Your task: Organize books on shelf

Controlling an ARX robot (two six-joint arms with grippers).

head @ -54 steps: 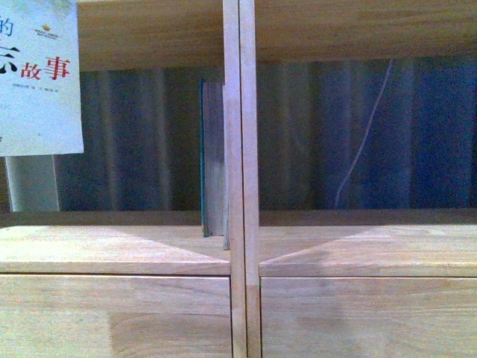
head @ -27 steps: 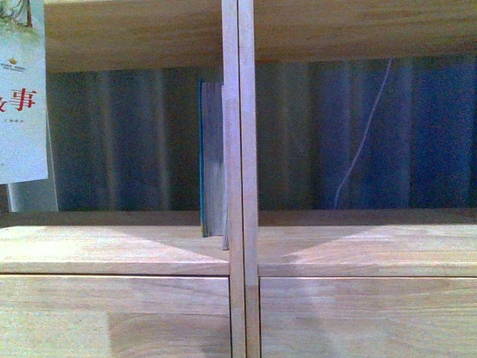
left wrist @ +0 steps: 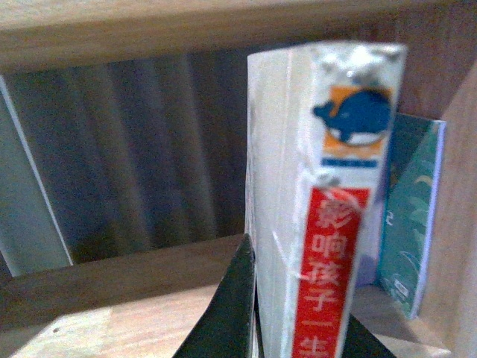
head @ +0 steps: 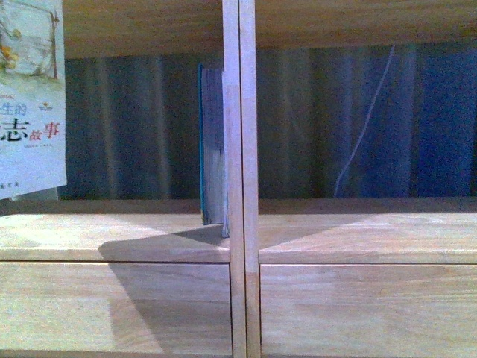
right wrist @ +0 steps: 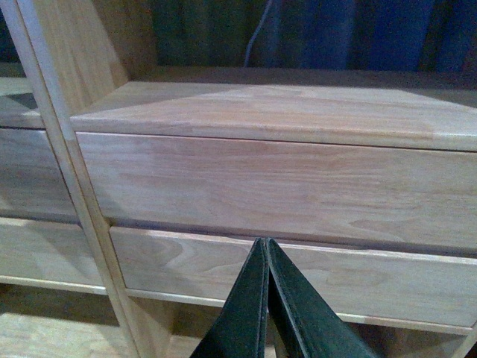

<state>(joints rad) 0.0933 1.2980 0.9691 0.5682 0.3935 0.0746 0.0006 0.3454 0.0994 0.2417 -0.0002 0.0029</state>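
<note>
Showing the light-wood shelf point(head: 112, 235) from the front: thick boards, a doubled central upright point(head: 240, 149) and plain drawer fronts point(head: 112, 306) below. Bkgd. is dark, w/ a pale cable point(head: 365, 127) hanging behind the right bay.

Teal book point(head: 211, 142) stands upright in the left bay, pale pages toward the camera, pressed against the upright.

Pale paperback point(head: 30, 104) w/ black and red Chinese characters is at the far left edge of the front view, upright and well apart from the teal book. Whether it touches the board cannot be told.

Left wrist view: left gripper point(left wrist: 298, 298) is clamped on the paperback, dark fingers point(left wrist: 231, 313) on either side, red-white spine toward the camera, teal book beyond.

Right wrist view: right gripper point(right wrist: 266, 252) is closed, tips touching, nothing between them, low before the drawer fronts.
</note>
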